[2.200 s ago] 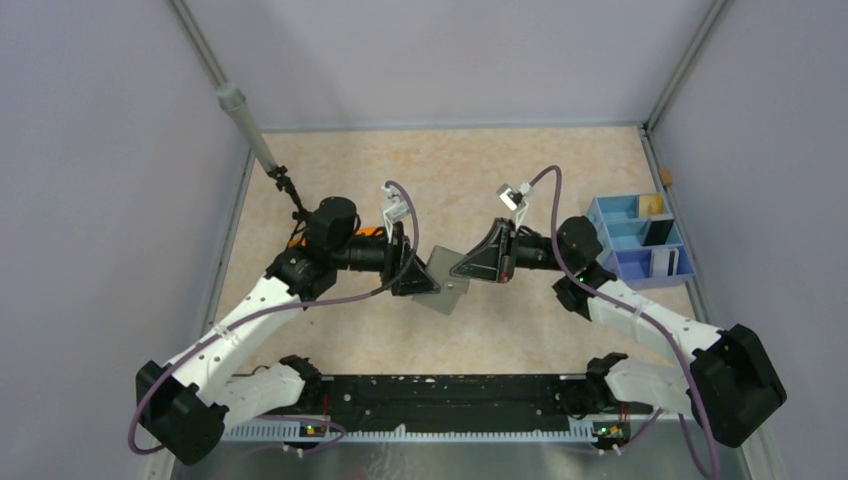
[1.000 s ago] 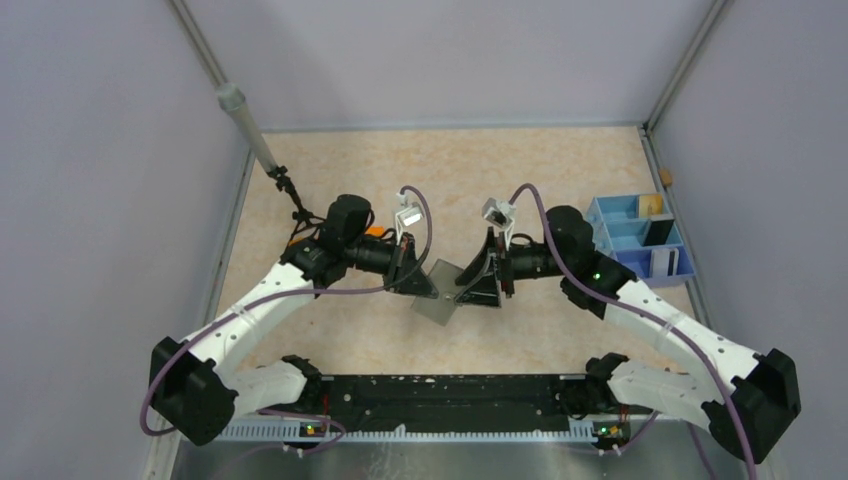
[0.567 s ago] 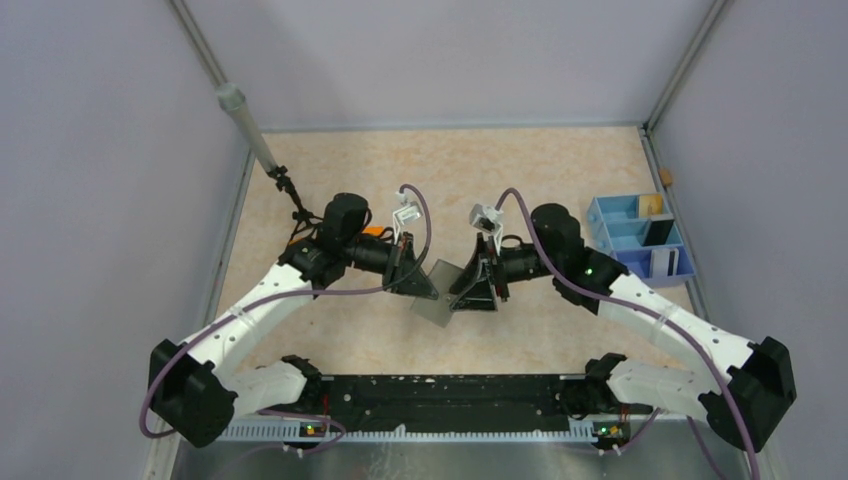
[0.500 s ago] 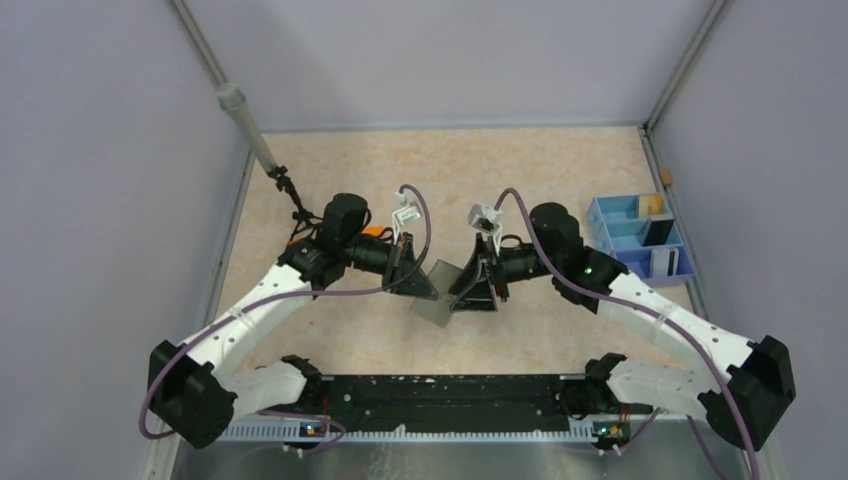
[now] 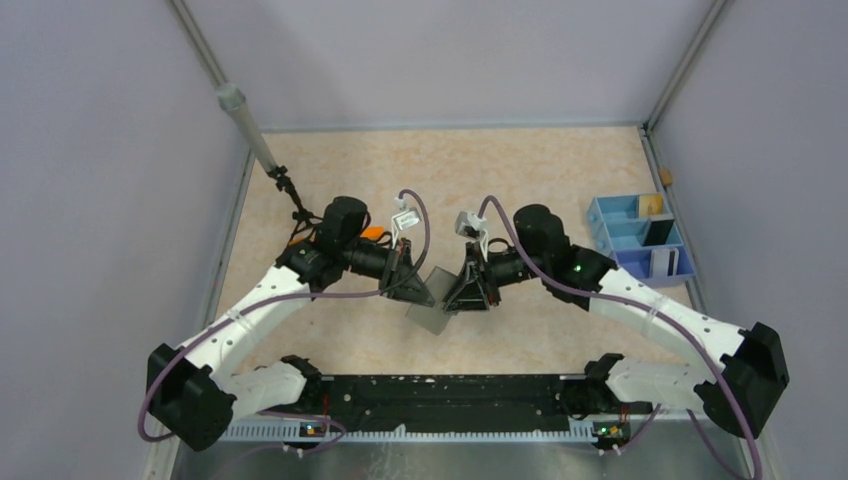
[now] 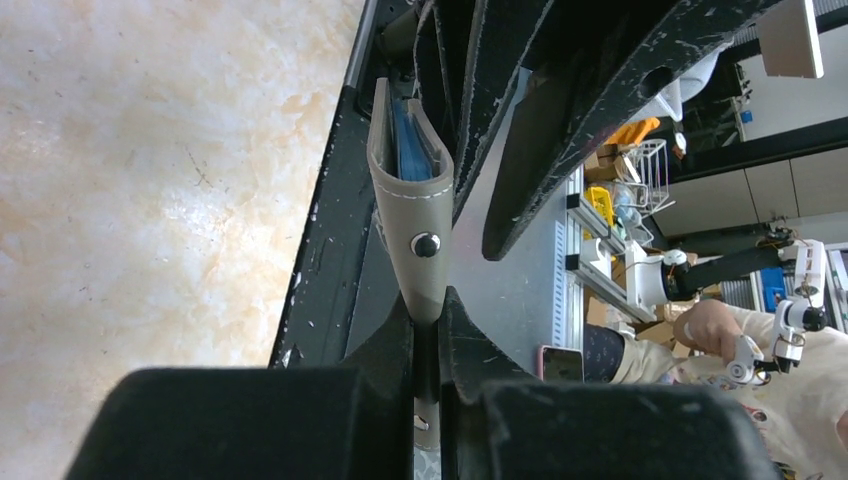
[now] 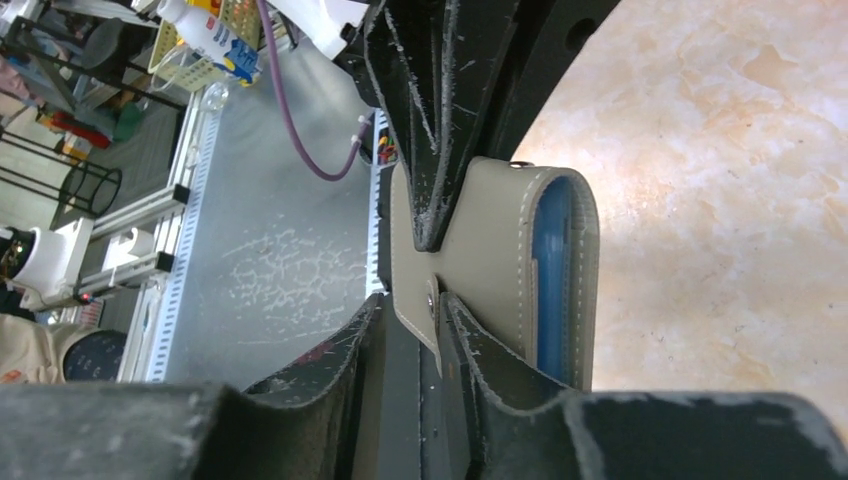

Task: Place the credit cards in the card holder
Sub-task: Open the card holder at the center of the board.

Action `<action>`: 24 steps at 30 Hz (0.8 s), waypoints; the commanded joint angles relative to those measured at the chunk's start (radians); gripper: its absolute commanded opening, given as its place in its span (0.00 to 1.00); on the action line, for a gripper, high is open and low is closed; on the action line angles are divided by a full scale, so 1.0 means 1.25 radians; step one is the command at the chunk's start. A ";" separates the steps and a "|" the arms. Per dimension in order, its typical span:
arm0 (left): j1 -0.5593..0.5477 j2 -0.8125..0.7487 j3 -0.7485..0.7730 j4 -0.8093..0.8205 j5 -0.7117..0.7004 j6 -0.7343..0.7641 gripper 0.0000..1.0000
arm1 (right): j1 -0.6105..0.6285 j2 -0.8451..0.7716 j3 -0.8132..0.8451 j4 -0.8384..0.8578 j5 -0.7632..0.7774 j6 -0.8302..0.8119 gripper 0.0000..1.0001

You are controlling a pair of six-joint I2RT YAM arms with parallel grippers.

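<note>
Marbled table [image 5: 540, 170]; task looked barely begun, no card yet seen loaded
Blue tray [image 5: 628, 268] at the right edge held the credit cards [image 5: 657, 232] standing; left gripper [image 6: 428, 315] was clamped on the card holder [image 7: 500, 250] at centre; right gripper [image 7: 412, 310] flanked its flap, pinch unclear.

Beige marbled table [image 5: 450, 170]: blue/lilac tray [image 5: 628, 262] at rt edge, orange stick [image 5: 372, 232] ctr-left (partly hidden).

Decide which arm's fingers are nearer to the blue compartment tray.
Right. The right fingers are mid-table at the grey card holder, left of the tray. The left fingers clamp the holder's far side, farther from the tray.
</note>
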 commanded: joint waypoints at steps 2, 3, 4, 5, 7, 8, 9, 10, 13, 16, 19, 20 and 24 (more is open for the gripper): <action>0.024 -0.029 0.021 0.112 -0.002 -0.010 0.00 | 0.033 0.023 0.014 -0.033 0.009 -0.015 0.15; 0.029 -0.028 0.021 0.111 -0.011 -0.014 0.00 | 0.034 0.023 0.015 -0.033 0.009 -0.015 0.09; 0.034 -0.027 0.021 0.110 -0.027 -0.018 0.00 | 0.035 0.023 0.017 -0.035 0.008 -0.015 0.06; 0.042 -0.024 0.019 0.110 -0.038 -0.021 0.00 | 0.037 0.022 0.018 -0.037 0.008 -0.014 0.03; 0.065 -0.016 0.016 0.110 -0.059 -0.035 0.00 | 0.041 0.021 0.023 -0.043 0.003 -0.016 0.00; 0.074 -0.010 0.014 0.110 -0.068 -0.042 0.00 | 0.042 0.019 0.025 -0.045 0.000 -0.016 0.00; 0.081 -0.003 0.014 0.109 -0.078 -0.046 0.00 | 0.045 0.014 0.024 -0.046 -0.006 -0.016 0.00; 0.087 0.005 0.014 0.109 -0.086 -0.048 0.00 | 0.047 0.011 0.023 -0.042 -0.014 -0.016 0.00; 0.096 0.025 0.017 0.089 -0.114 -0.045 0.00 | 0.049 0.004 0.020 -0.034 -0.042 -0.009 0.00; 0.097 0.039 0.028 0.031 -0.181 -0.005 0.00 | 0.055 -0.008 0.028 -0.045 -0.043 -0.008 0.00; 0.095 0.037 0.049 -0.047 -0.287 0.021 0.00 | 0.054 -0.054 0.030 -0.040 0.063 0.018 0.20; 0.095 0.031 0.041 -0.040 -0.317 0.004 0.00 | 0.054 -0.073 0.029 -0.039 0.137 0.037 0.32; 0.076 -0.020 -0.033 0.059 -0.400 -0.099 0.00 | 0.054 -0.135 0.004 -0.026 0.451 0.144 0.61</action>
